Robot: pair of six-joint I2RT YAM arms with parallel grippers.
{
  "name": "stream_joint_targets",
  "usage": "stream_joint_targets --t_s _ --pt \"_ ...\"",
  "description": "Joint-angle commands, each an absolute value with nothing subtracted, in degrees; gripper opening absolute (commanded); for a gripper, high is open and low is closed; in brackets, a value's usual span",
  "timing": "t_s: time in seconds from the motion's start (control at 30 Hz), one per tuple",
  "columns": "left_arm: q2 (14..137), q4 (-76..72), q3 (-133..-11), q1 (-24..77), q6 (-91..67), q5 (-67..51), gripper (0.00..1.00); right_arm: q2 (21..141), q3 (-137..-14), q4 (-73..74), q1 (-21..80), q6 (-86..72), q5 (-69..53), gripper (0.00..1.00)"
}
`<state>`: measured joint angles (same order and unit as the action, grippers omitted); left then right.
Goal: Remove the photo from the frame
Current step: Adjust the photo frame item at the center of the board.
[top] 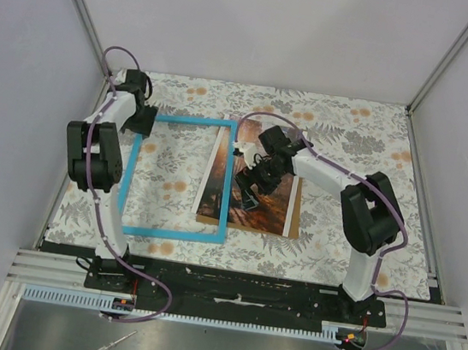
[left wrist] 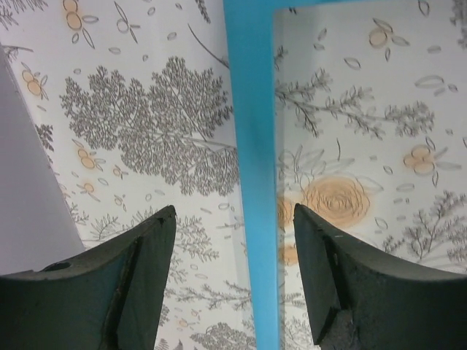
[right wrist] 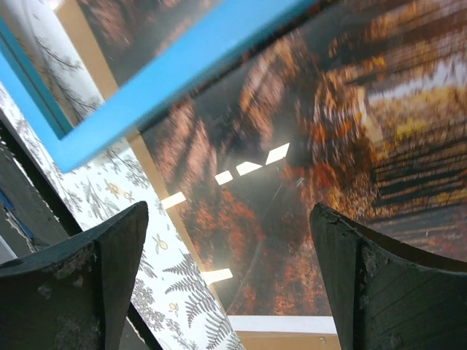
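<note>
Top external: frame [top: 125,187] overlaps photo [top: 272,210]; left gripper [left wrist: 235,213], spread and empty, straddles a frame rail; right gripper [right wrist: 228,210] gapes empty over photo.

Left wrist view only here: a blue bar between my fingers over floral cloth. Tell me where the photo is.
Observer: The photo lies flat, picture side up, near the table's centre.
Operator: Say whether it is clear of the frame.
Observer: It is not. The frame lies flat to its left, and the frame's right bar crosses on top of the photo's left strip.
Operator: Report the other arm.
Observer: The right fingers stand open just above the photo, holding nothing.
</note>
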<state>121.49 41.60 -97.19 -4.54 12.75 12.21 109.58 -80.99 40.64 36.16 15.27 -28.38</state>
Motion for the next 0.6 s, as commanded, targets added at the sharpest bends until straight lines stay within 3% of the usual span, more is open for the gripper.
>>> stream_joint_targets --t_s 0.0,0.23,0.57 --pt "114.4 40.6 -92.2 -4.7 15.4 10.0 0.72 108.1 -78.1 38.1 34.7 16.3 -28.4 0.98" --pt "112.5 37.7 -85.5 -4.7 16.3 13.1 0.72 109.9 -77.3 36.9 33.3 15.8 -27.7 0.98" --pt "113.1 35.0 -84.9 -4.7 17.4 19.1 0.72 112.5 -76.7 36.6 31.5 15.8 -27.1 0.98"
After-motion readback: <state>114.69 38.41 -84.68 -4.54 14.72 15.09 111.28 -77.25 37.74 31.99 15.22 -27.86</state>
